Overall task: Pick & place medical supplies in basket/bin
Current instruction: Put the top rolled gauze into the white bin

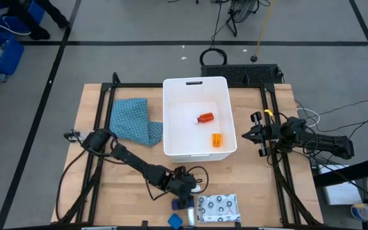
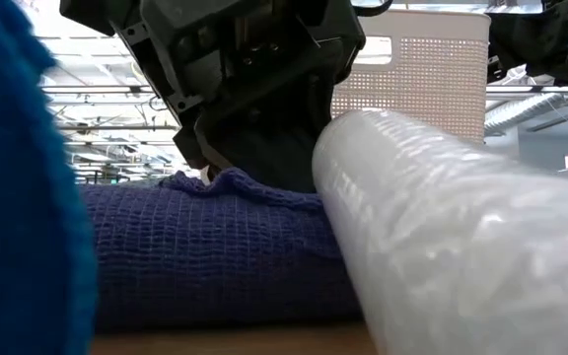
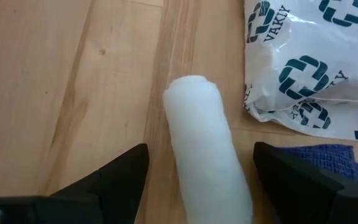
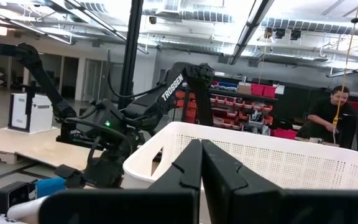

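The wooden table (image 1: 133,185) carries a big white tub (image 1: 197,89) at its middle, with a red bottle (image 1: 206,117) and an orange pill bottle (image 1: 216,140) lying inside. Beside the tub, on the left arm's side, a teal patterned cloth (image 1: 135,121) lies rumpled. At the near edge sits a flat white pouch (image 3: 309,56) printed with dark cross emblems and the word "VAKIV". Touching it is a dark blue woven piece (image 2: 205,247), and a brighter blue piece (image 1: 175,221) lies just beside. The left claw (image 3: 201,180) is down here, fingers spread either side of a white tube (image 3: 207,162) lying on the wood, not pinching it. The right claw (image 4: 201,168) waits beside the tub, fingers pressed together. "TROSSEN" reads on an arm (image 4: 173,90); people (image 4: 331,109) sit by shelving beyond.
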Available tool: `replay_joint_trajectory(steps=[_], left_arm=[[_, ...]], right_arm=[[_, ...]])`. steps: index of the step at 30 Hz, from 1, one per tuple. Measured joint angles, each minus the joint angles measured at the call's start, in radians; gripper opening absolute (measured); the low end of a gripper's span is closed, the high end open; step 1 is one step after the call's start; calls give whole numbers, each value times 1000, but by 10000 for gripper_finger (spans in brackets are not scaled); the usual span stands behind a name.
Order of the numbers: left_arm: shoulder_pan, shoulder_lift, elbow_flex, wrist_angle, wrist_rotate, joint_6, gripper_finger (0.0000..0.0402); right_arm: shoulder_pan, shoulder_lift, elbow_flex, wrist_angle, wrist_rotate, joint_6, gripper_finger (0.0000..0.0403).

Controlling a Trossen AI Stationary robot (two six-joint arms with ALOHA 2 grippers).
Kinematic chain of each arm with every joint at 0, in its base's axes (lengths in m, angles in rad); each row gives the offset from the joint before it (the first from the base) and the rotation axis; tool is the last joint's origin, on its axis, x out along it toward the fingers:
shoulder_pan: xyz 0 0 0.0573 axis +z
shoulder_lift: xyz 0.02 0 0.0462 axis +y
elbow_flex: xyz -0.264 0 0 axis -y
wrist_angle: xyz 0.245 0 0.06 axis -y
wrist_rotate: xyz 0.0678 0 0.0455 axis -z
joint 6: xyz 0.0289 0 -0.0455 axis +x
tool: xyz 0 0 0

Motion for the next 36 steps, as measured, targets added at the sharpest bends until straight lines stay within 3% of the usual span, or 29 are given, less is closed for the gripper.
replay_joint_trajectory(steps=[3, 6, 16, 22, 27, 36], left_arm=[[0, 0, 0, -2, 5, 8, 292], [0, 0, 0, -9, 10, 12, 257], [10, -34, -3, -25, 109, 65, 44], [8, -132, -2, -36, 100, 156, 45], [-9, -268, -2, -109, -7, 227, 75], [-97, -580, -2, -314, -233, 368, 47]], right_arm=[[0, 0, 0, 0, 0, 0, 0], [0, 0, 0, -2, 0, 0, 0], [0, 0, 0, -2, 0, 0, 0], [0, 1, 0, -5, 0, 0, 0], [0, 1, 0, -5, 0, 0, 0], [0, 1, 0, -11, 0, 0, 0]])
